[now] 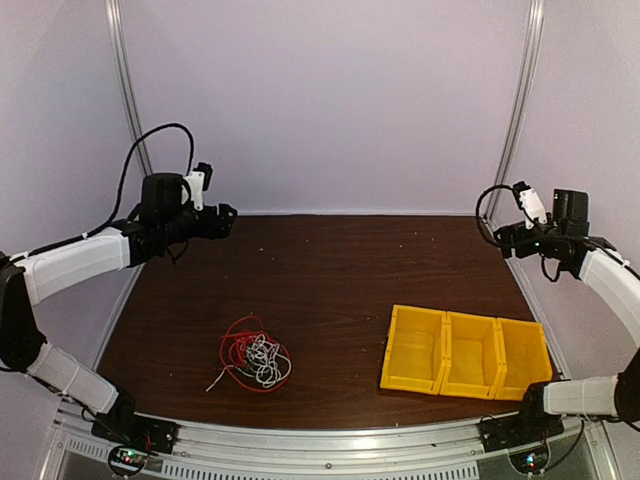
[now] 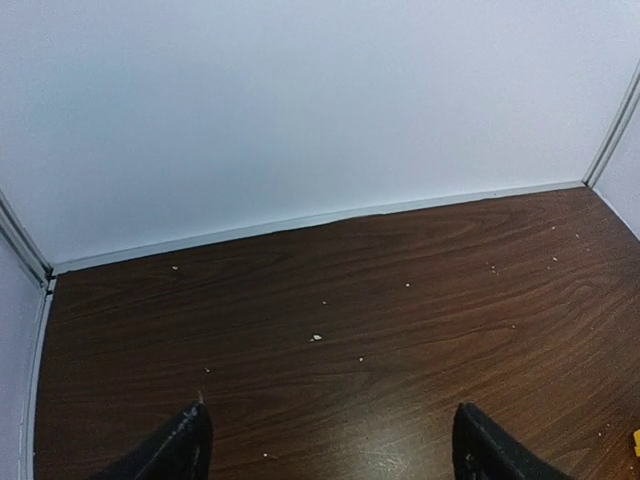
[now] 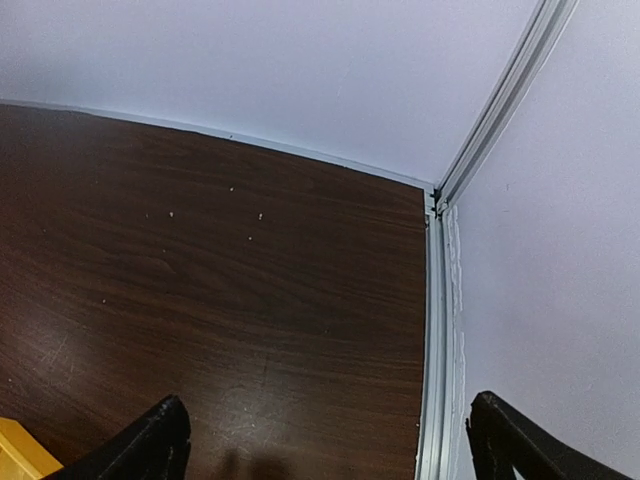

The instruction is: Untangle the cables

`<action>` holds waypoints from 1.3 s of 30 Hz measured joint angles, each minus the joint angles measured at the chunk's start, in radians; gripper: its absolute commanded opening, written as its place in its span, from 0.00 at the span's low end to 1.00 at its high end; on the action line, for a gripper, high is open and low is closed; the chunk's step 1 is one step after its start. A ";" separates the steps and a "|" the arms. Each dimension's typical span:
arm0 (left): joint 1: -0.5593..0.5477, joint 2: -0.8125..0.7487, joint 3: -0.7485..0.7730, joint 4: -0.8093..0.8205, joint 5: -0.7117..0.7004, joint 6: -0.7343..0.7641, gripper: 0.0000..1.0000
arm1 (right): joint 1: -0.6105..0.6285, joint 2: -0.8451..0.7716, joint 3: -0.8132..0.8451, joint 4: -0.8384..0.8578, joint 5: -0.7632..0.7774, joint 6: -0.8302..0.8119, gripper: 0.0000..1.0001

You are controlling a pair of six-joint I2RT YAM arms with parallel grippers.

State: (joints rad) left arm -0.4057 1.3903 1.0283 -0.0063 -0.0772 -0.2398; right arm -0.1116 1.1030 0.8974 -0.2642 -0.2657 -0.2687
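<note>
Top view: the cables (image 1: 255, 362), a red-and-white clump, are seen front-left on the table (image 1: 340, 270), untouched. Left wrist: the left gripper (image 2: 330, 430) is spread wide, empty. Right wrist: the right gripper (image 3: 328, 415) likewise. Untangling is judged unstarted; a reach down to the clump is needed.

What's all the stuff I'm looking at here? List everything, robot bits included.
cables: one tangled clump, red and white strands showing, near-left part of the table
bins: three, yellow, side by side, near-right part of the table
specks: several, pale, scattered over the far part of the table
table: one, dark brown wood
left gripper: one, black, open, above the far-left corner
right gripper: one, black, open, above the far-right corner
</note>
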 measured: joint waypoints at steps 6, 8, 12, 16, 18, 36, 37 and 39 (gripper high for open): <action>-0.029 0.045 -0.013 0.067 0.126 0.042 0.88 | -0.007 -0.050 -0.036 -0.137 -0.037 -0.188 0.99; -0.049 0.051 -0.017 0.087 0.165 0.057 0.88 | -0.008 -0.047 -0.036 -0.214 -0.058 -0.275 1.00; -0.082 0.063 -0.021 0.119 0.227 0.081 0.89 | -0.009 -0.021 -0.036 -0.367 -0.082 -0.433 1.00; -0.099 0.081 -0.021 0.142 0.281 0.092 0.89 | -0.009 0.000 -0.040 -0.489 -0.085 -0.569 0.99; -0.102 0.086 -0.021 0.146 0.297 0.093 0.89 | -0.009 0.003 -0.042 -0.528 -0.084 -0.620 0.97; -0.102 0.093 -0.021 0.184 0.328 0.099 0.89 | 0.220 0.200 -0.068 -0.580 -0.050 -0.745 0.63; -0.102 0.093 -0.021 0.185 0.329 0.099 0.89 | 0.237 0.219 -0.064 -0.565 -0.044 -0.743 0.60; -0.102 0.093 -0.021 0.186 0.331 0.098 0.89 | 0.272 0.261 -0.051 -0.535 -0.029 -0.732 0.56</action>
State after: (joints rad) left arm -0.5079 1.4830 1.0077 0.1795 0.2539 -0.1413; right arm 0.1604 1.3640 0.8463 -0.7990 -0.2947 -1.0012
